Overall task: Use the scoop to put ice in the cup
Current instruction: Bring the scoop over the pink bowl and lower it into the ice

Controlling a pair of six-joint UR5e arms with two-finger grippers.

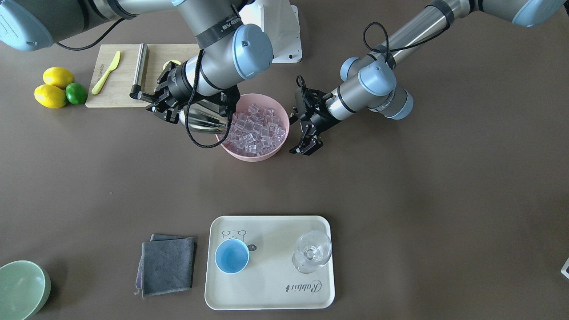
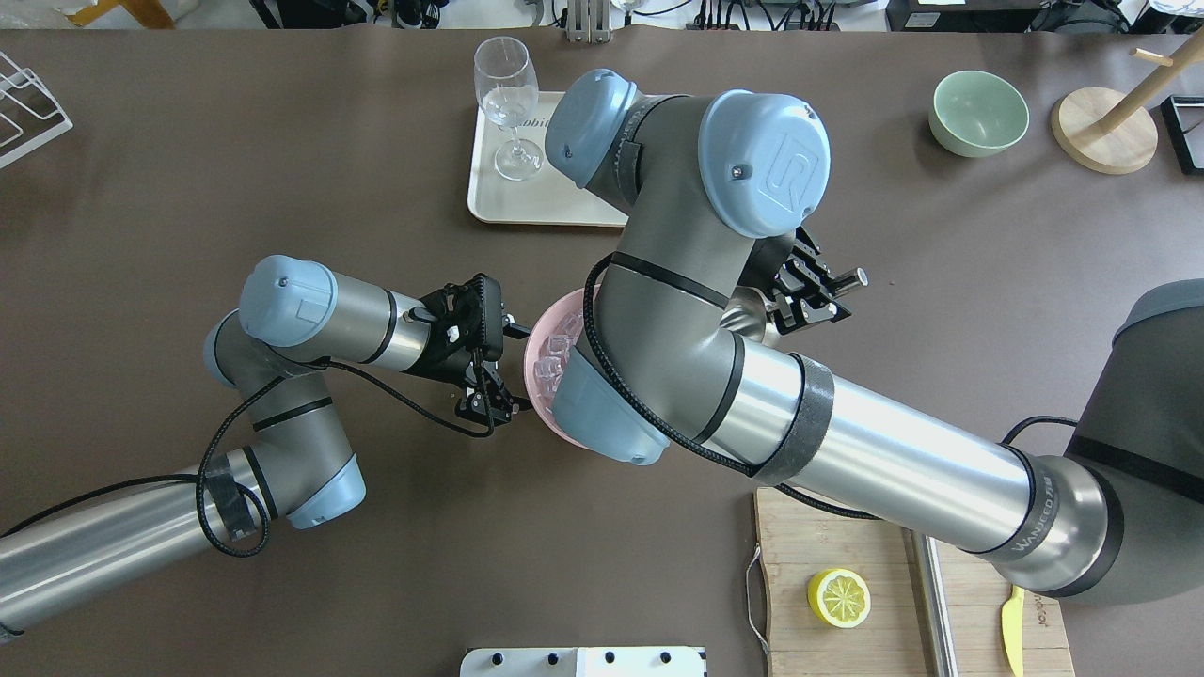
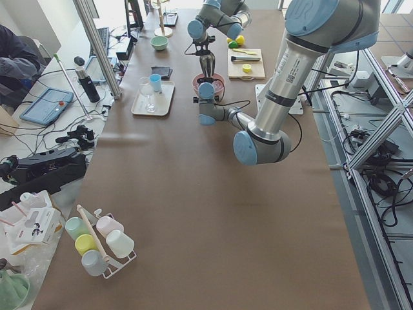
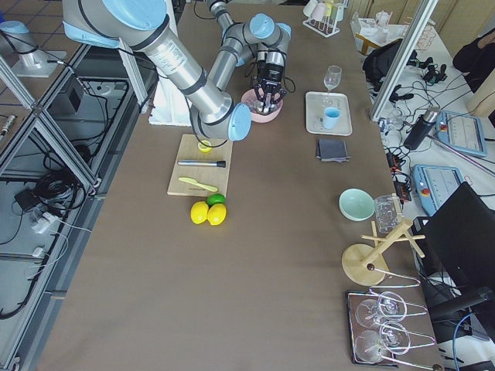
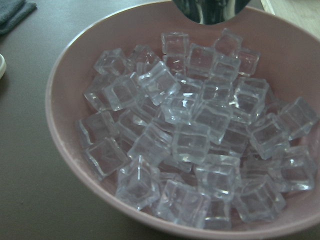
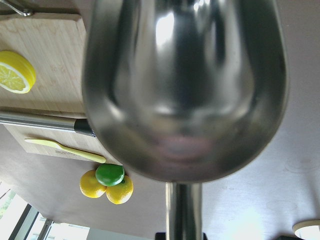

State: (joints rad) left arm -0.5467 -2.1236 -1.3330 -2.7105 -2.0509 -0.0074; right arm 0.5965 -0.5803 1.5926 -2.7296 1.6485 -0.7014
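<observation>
Nearest the robot, a cutting board (image 1: pixel 118 95) carries a steel rod (image 1: pixel 140 69) and a yellow knife (image 1: pixel 106 72). The overhead view adds a lemon half (image 2: pixel 839 598), which the front view mostly hides behind the arm.

Further out, the right gripper (image 1: pixel 165 109) is clamped on the scoop (image 1: pixel 204 120). The scoop lies roughly level with its long axis across the table: the mouth points at the pink bowl (image 1: pixel 255 155) and reaches its rim, and the handle points toward the robot's right. The overhead and front views show the handle's end sticking out past the fingers. The left wrist view shows the ice (image 5: pixel 190 140) heaped in the bowl, with the scoop's lip at the far rim.

Just beside the bowl's other side, the left gripper (image 1: pixel 306 149) has its fingers apart, holding nothing.

Farthest out, the cup (image 1: pixel 232 257) stands upright on a tray (image 1: pixel 275 293), well apart from a stemmed glass (image 1: pixel 312 251). In the overhead view the right arm hides the cup.
</observation>
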